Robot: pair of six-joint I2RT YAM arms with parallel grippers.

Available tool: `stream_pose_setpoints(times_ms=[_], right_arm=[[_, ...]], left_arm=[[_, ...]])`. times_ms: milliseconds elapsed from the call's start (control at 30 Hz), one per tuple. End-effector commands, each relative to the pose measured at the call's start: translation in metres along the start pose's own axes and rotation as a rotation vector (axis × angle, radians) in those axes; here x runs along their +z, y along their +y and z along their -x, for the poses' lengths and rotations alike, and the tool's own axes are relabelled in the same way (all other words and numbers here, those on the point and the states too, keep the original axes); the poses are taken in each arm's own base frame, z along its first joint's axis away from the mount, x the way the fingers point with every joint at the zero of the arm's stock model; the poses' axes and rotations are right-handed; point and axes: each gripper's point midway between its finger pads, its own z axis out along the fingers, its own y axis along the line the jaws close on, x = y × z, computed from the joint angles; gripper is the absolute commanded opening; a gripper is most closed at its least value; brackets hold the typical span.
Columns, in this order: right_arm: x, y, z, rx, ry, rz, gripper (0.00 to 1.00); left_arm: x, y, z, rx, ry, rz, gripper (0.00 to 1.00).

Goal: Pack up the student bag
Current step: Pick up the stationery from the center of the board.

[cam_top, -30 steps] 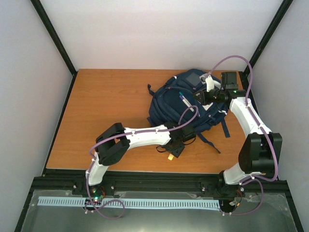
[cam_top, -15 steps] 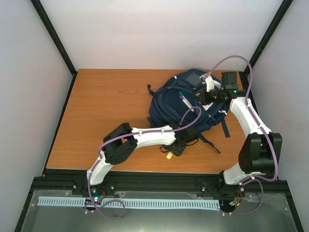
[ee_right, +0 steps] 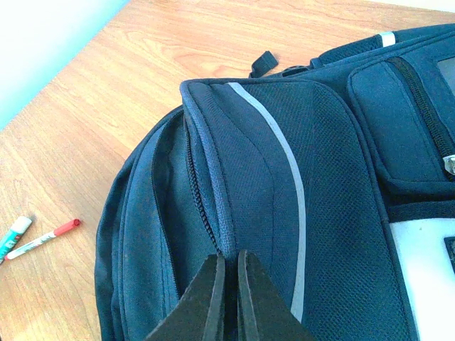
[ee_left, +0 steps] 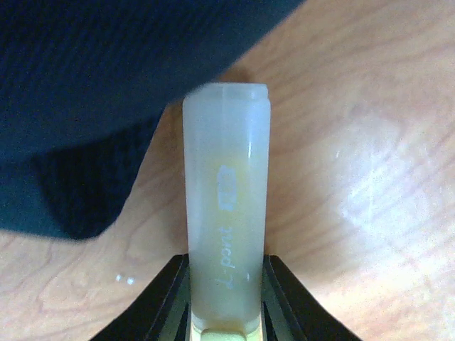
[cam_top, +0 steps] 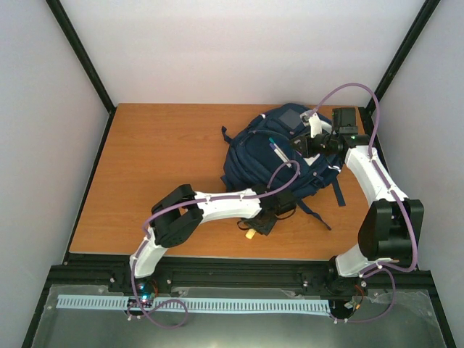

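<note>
The navy student bag [cam_top: 279, 163] lies at the table's right middle, white stripe up. It fills the right wrist view [ee_right: 320, 177]. My right gripper [cam_top: 303, 145] is shut on the bag's flap edge beside the zipper [ee_right: 229, 256]. My left gripper [cam_top: 262, 221] is at the bag's near edge, shut on a pale yellowish translucent stick [cam_top: 251, 233]. In the left wrist view the stick [ee_left: 226, 177] stands between the jaws [ee_left: 226, 259], over bare wood, with the bag's fabric [ee_left: 92, 92] just beyond at upper left.
Two pens [cam_top: 277, 151] show against the bag's top. In the right wrist view a red-capped marker [ee_right: 46, 238] and a teal one [ee_right: 14, 234] lie on wood left of the bag. Dark straps [cam_top: 319, 214] trail toward the near edge.
My left gripper, still holding the stick, has shifted slightly left along the bag's near edge. The right arm and bag have not moved.
</note>
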Motion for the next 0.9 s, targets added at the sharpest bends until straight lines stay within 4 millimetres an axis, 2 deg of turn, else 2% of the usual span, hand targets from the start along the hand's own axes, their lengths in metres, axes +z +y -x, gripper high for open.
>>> stream_pose_setpoints(times_ms=[0,100,167,333,433,600,700,767,867], right_arm=[[-0.014,0.002,0.012,-0.026,-0.047,-0.009,0.03],[-0.014,0.002,0.011,-0.028,-0.046,-0.011,0.03],[-0.014,0.002,0.011,-0.028,-0.047,-0.009,0.03],[-0.015,0.002,0.012,-0.028,-0.048,-0.009,0.03],[-0.015,0.003,0.012,-0.029,-0.05,-0.008,0.03],[-0.016,0.003,0.012,-0.028,-0.05,-0.008,0.03],[-0.016,0.003,0.013,-0.032,-0.052,-0.01,0.03],[-0.016,0.003,0.012,-0.03,-0.051,-0.01,0.03],[-0.017,0.003,0.013,-0.031,-0.053,-0.011,0.03]], left_arm=[[-0.041,-0.006,-0.003,0.0,-0.047,-0.102,0.09],[-0.071,-0.011,-0.002,0.013,-0.097,-0.201,0.09],[-0.097,-0.007,0.003,0.005,-0.161,-0.238,0.09],[-0.142,0.021,0.028,-0.112,-0.303,-0.263,0.07],[-0.16,0.032,0.049,-0.211,-0.365,-0.382,0.07],[-0.186,0.046,0.099,-0.363,-0.494,-0.57,0.07],[-0.191,0.048,0.131,-0.422,-0.514,-0.632,0.09],[-0.185,0.047,0.153,-0.465,-0.518,-0.666,0.09],[-0.16,0.054,0.18,-0.58,-0.489,-0.707,0.08]])
